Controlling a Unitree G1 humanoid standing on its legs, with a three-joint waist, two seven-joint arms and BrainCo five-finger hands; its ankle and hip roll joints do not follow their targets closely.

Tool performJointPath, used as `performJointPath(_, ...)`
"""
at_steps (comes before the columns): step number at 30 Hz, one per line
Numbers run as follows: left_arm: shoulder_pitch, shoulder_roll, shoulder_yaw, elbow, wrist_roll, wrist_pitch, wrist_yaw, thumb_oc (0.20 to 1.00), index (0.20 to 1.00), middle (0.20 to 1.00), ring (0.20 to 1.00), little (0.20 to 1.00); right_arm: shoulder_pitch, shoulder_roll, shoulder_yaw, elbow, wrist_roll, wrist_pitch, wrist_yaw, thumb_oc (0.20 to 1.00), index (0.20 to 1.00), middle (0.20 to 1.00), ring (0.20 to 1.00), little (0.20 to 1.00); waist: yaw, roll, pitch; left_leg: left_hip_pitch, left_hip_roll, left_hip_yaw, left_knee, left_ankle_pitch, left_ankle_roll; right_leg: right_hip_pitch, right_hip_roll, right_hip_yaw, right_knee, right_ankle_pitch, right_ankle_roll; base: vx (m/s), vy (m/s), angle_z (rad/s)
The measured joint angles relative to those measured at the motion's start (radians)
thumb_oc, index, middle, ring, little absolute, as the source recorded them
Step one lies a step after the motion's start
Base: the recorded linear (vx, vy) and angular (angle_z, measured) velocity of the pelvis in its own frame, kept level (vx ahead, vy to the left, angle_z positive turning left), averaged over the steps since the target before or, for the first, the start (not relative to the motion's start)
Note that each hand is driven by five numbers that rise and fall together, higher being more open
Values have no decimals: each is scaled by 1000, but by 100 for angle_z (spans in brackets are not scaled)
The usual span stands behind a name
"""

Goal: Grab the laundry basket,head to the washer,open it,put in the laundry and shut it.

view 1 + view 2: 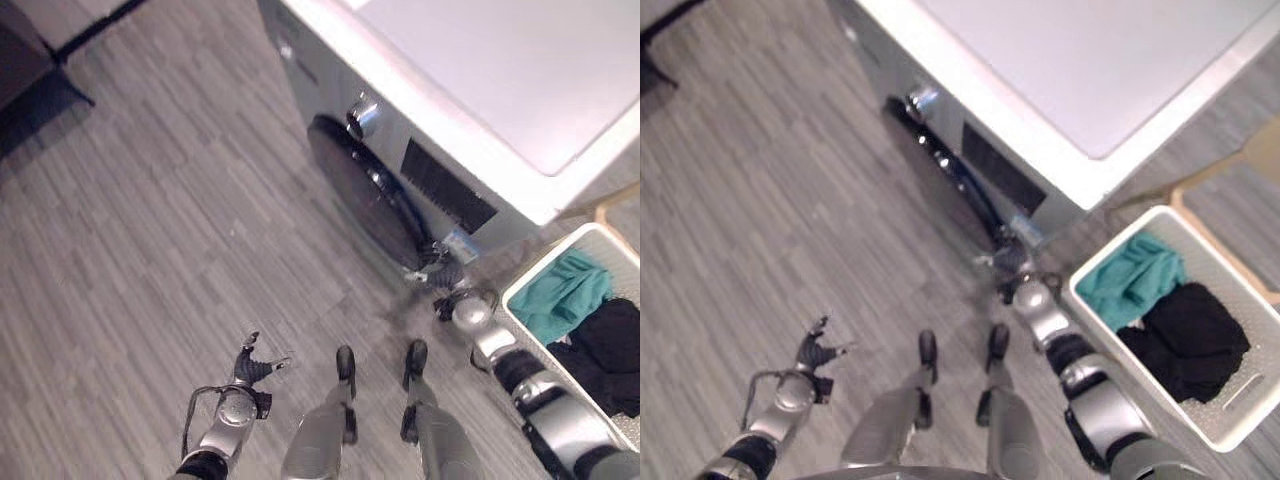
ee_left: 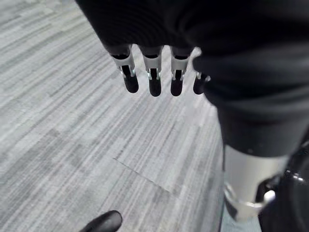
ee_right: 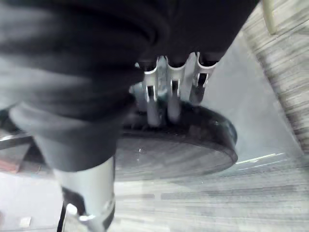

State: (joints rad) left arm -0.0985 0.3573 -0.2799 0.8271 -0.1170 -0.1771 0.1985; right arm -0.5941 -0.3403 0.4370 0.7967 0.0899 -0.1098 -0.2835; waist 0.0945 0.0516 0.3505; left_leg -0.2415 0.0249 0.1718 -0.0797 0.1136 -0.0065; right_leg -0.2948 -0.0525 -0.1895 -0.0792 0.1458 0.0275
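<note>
Left hand (image 1: 252, 368) hangs low over bare floor (image 1: 150, 250), fingers straight and loose, holding nothing, parked clear of the work. Washer (image 1: 480, 90) sits ahead, its dark round door (image 1: 365, 195) looking shut or nearly so. Right hand (image 3: 169, 96) is up at the door's edge, fingers fairly straight and touching the rim, nothing gripped, likely feeling for a pull to open it. Basket (image 1: 1240, 330) rests on the floor just right of the right arm, teal cloth (image 1: 1130, 280) and black clothes (image 1: 1185, 340) inside, close for loading
</note>
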Motion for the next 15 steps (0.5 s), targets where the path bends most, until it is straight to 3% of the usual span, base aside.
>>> performJointPath(6,23,-2,43,21,-38,-13,5,1000,1000,1000,1000,1000,-13,11,6,-15,88,-2,-1,1000,1000,1000,1000,1000,45,5,11,-1,1,-20,0,-2,-3,6,2,-17,0,14,-16,31,20,10)
performJointPath(15,-2,-2,41,39,-39,-12,6,1000,1000,1000,1000,1000,-83,108,206,-219,168,-11,42,1000,1000,1000,1000,1000,49,1,13,22,6,-35,0,-3,-4,37,6,-30,0,14,-15,-1,-7,4)
